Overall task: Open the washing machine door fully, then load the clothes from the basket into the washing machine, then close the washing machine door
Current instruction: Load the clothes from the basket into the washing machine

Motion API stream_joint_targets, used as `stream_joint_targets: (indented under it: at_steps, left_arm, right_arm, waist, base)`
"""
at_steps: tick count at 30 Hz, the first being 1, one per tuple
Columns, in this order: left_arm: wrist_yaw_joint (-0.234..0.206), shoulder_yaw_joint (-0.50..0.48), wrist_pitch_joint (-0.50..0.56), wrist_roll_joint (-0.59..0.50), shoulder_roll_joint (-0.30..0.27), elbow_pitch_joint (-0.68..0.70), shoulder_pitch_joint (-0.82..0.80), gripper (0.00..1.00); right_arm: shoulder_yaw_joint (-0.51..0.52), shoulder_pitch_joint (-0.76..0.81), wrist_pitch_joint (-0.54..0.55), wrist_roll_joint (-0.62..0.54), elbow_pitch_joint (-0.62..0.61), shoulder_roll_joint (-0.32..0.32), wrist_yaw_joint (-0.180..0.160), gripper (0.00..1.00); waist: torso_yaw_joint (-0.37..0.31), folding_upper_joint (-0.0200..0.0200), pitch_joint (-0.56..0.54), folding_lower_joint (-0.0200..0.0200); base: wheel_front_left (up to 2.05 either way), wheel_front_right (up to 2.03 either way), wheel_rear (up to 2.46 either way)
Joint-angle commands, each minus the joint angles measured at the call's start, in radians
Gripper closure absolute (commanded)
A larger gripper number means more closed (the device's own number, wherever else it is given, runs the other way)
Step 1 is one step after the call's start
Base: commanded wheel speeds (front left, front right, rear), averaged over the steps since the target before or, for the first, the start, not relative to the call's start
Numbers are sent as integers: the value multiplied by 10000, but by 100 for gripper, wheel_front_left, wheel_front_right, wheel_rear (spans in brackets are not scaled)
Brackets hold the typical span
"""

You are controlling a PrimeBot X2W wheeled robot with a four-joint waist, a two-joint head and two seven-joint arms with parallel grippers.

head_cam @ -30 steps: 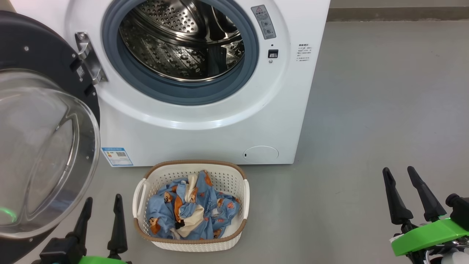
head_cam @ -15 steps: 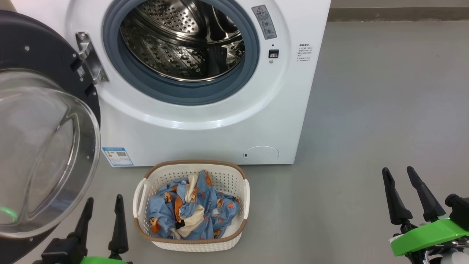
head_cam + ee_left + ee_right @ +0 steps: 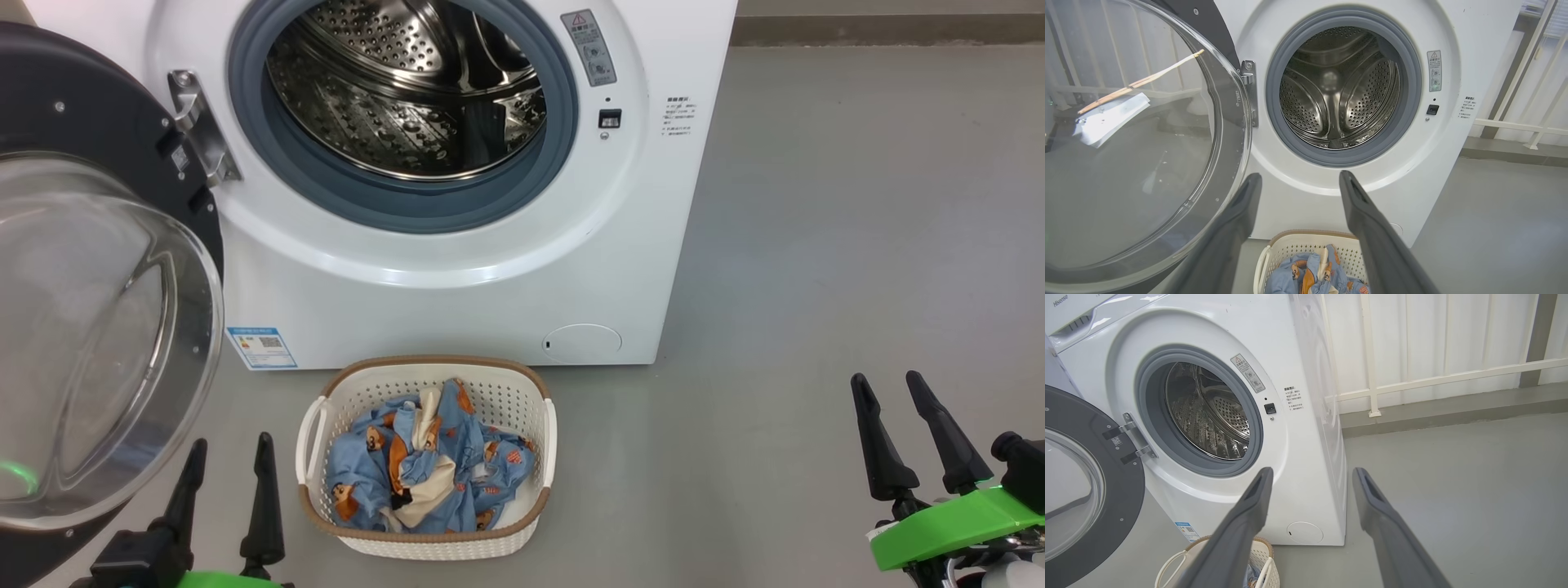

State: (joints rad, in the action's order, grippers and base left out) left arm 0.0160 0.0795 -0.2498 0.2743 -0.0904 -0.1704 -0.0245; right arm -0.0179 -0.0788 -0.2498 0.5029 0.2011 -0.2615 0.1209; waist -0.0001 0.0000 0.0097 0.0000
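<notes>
- The floor [image 3: 816, 245] is lying smooth, plain and grey, spreading out in front of the washing machine [image 3: 457, 302] and widely to that machine's right in the head view.
- The washing machine is standing directly on it, its white base meeting the grey surface in a straight line.
- The basket [image 3: 498, 400] is sitting on the floor just in front of the washing machine, below the drum opening. Whether its back rim is touching the base cannot be told.
- A darker kerb [image 3: 1453, 412] is running along the floor's far edge, behind and right of the washing machine.
</notes>
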Motion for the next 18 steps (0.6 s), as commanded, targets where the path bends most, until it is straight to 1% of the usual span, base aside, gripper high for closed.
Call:
stream_joint_targets:
  at_steps: [1, 5, 9, 12, 18]
  left_arm:
    - [109, -382, -120, -63, -75, 179, -185, 0]
    - [142, -409, -120, -96, -56, 148, -177, 0]
    - [180, -422, -120, -129, -36, 145, -192, 0]
    - [195, -447, -120, -155, -21, 141, -199, 0]
    - [230, -479, -120, -186, -2, 115, -196, 0]
  right_arm:
    - [-183, 61, -120, 29, -238, -201, 98, 0]
    - [-182, 72, -120, 16, -233, -205, 98, 0]
    - [-202, 69, -120, 16, -229, -227, 98, 0]
    - [-235, 73, -120, 10, -232, -224, 98, 0]
    - [-255, 74, -120, 20, -238, -231, 98, 0]
  waist:
    - [11, 0, -16, 0]
    - [27, 0, -31, 0]
    - [55, 0, -22, 0]
    - [72, 0, -22, 0]
    - [89, 0, -29, 0]
  base:
    - [0, 0, 0]
    - [4, -4, 0]
    - [50, -50, 0]
    - [98, -98, 0]
    - [137, -137, 0]
